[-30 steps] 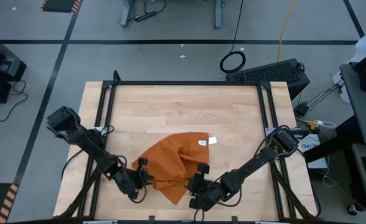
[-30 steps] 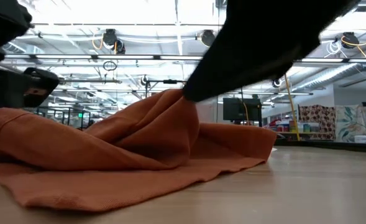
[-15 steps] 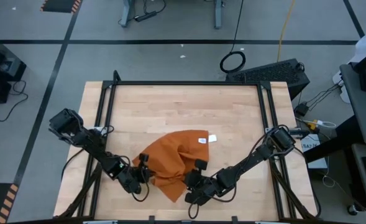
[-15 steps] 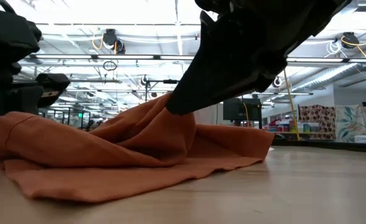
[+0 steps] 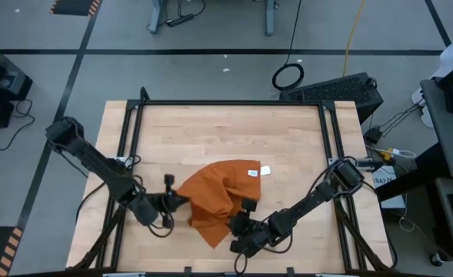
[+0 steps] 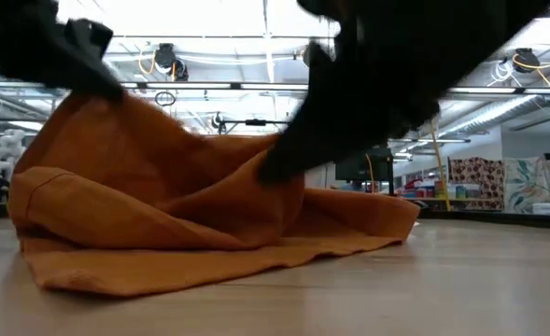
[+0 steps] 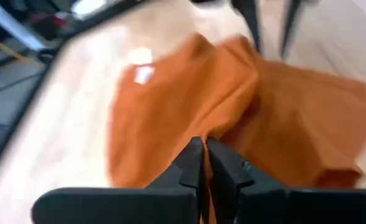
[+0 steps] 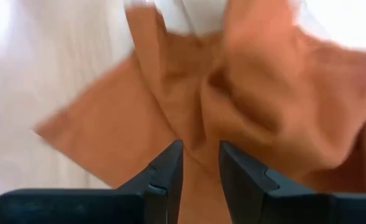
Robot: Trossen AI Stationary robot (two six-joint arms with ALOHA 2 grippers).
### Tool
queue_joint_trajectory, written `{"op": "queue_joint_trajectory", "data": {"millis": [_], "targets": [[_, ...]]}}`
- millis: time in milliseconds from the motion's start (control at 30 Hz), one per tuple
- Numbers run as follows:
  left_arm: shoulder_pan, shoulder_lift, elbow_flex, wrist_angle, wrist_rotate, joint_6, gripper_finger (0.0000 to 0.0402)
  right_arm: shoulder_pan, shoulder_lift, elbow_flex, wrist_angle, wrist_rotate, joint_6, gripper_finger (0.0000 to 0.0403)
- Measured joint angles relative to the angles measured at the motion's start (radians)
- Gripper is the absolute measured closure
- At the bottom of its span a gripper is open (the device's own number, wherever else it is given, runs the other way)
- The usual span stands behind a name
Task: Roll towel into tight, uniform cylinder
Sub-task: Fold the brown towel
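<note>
The rust-orange towel [image 5: 214, 196] lies crumpled on the wooden table [image 5: 226, 131], with its small white tag [image 5: 251, 174] at the far right corner. Its near hem [image 6: 162, 275] rests on the wood. My left gripper [image 5: 177, 201] is shut on the towel's left side and holds it raised. My right gripper [image 5: 240, 221] is shut on the towel's near right part. The towel also shows in the left wrist view [image 7: 170, 106] and the right wrist view [image 8: 263, 106]. My left gripper pinches a fold at the towel's left edge [image 7: 223, 134] between its two fingers, coming from the table's left, roughly level. That edge is lifted into a peak [image 6: 92, 107]; the cloth below it slopes down to the table. My right gripper has a bunched ridge of the towel [image 8: 198, 146] between its two fingers, several layers thick. It comes slanting down from the table's near right. The ridge stands up as a hump [image 6: 275, 163]; the rest of the towel lies on the wood.
A black metal frame [image 5: 226, 103] runs around the table's edges. Bare wood stretches over the far half of the table. A small white scrap [image 5: 264, 171] lies beside the towel's tag.
My left gripper has closed and gone up, and has drawn the towel's left edge from low over the table into a raised peak. The towel's near hem and right part have stayed on the wood. My right gripper has shifted slightly toward the table's left.
</note>
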Motion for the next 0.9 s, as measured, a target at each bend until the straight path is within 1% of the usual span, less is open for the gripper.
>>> {"op": "queue_joint_trajectory", "data": {"millis": [67, 200, 300, 433, 533, 667, 733, 900], "targets": [[0.000, -0.051, 0.000, -0.033, -0.062, -0.023, 0.0380, 0.000, 0.030, 0.000, 0.001, 0.007, 0.023, 0.0309], [0.004, -0.142, 0.001, -0.162, -0.191, -0.144, 0.0380, -0.005, 0.080, -0.001, 0.002, 0.031, 0.094, 0.0309], [0.005, -0.190, 0.001, -0.266, -0.251, -0.208, 0.0380, -0.005, 0.090, 0.000, 0.012, 0.035, 0.113, 0.0309], [0.006, -0.221, 0.001, -0.315, -0.284, -0.213, 0.0380, -0.005, 0.084, 0.000, 0.007, 0.026, 0.109, 0.0309], [0.006, -0.228, 0.001, -0.325, -0.323, -0.213, 0.0380, -0.005, 0.063, 0.000, -0.034, -0.034, 0.115, 0.0310], [0.011, -0.229, 0.001, -0.365, -0.389, -0.214, 0.0379, -0.005, 0.036, 0.000, -0.093, -0.140, 0.182, 0.0310], [0.027, -0.229, 0.001, -0.413, -0.409, -0.231, 0.0379, -0.002, 0.022, 0.000, -0.125, -0.180, 0.213, 0.0310], [0.085, -0.229, 0.001, -0.591, -0.413, -0.348, 0.0379, 0.017, -0.019, 0.000, -0.270, -0.219, 0.319, 0.0310]]}}
